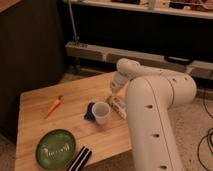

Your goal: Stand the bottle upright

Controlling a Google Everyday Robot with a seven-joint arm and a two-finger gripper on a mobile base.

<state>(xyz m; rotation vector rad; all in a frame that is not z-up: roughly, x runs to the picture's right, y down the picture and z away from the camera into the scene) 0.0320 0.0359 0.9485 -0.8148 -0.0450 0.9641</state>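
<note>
The bottle [118, 106] is small, slim and whitish. It lies on its side on the wooden table [75, 92], just right of the white cup [101, 112], and its right end is hidden by my big white arm. My gripper [114, 91] hangs from the wrist right above the bottle's far end, close to it or touching it; I cannot tell which.
An orange carrot [53, 105] lies at the left. A green plate [55, 148] sits at the front left. A blue object [90, 111] rests against the cup's left side. A black striped item [80, 159] lies at the front edge. Dark shelving stands behind the table.
</note>
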